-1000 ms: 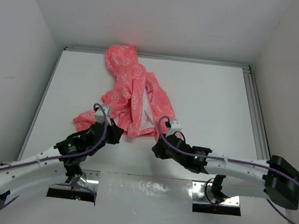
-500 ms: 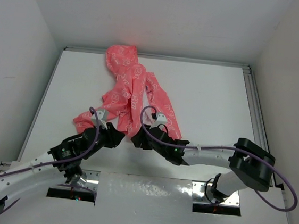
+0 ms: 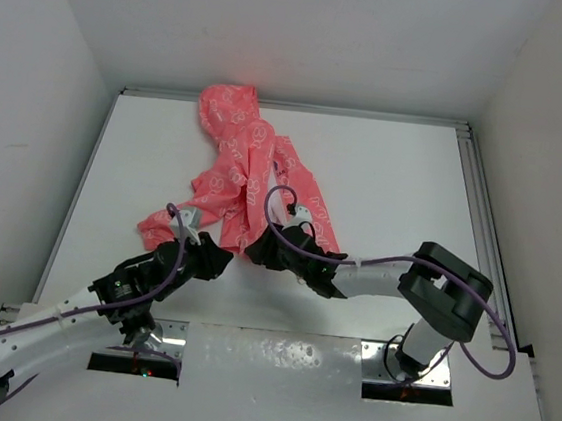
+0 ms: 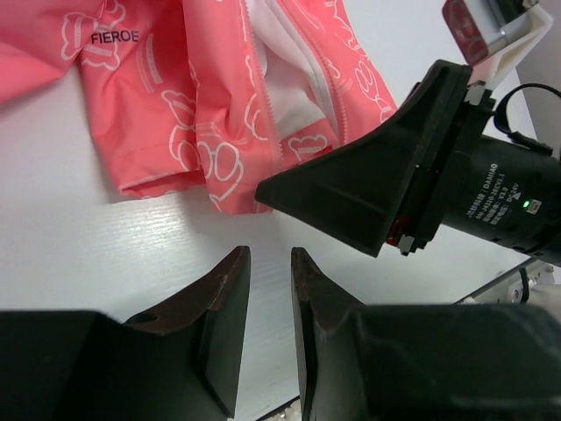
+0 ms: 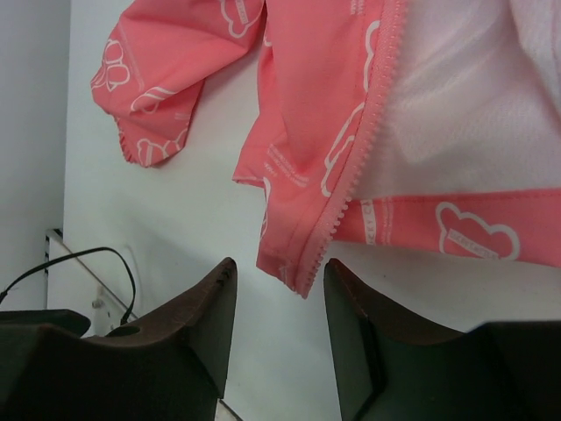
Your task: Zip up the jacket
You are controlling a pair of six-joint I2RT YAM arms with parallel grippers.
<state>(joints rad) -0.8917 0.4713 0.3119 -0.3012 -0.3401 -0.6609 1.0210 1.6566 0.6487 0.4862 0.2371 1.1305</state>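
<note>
The coral-pink jacket (image 3: 245, 172) lies unzipped on the white table, hood at the back, white lining (image 5: 473, 114) showing between the front panels. My right gripper (image 3: 255, 251) is open at the bottom hem. In the right wrist view (image 5: 279, 267) the lower corner of one zipper edge (image 5: 368, 158) hangs between the fingertips, untouched. My left gripper (image 3: 220, 259) is just left of it, jaws narrowly open and empty over bare table (image 4: 267, 259), short of the jacket's hem (image 4: 219, 114). The right gripper's black finger (image 4: 351, 189) points at that hem.
A metal rail (image 3: 482, 212) runs along the table's right edge. White walls enclose the left, back and right. Two mounting plates (image 3: 410, 370) sit at the near edge. Purple cables loop over both wrists.
My right gripper has swung left and forward to the jacket's bottom hem at the zipper. My left gripper has barely shifted. The jacket has barely moved.
</note>
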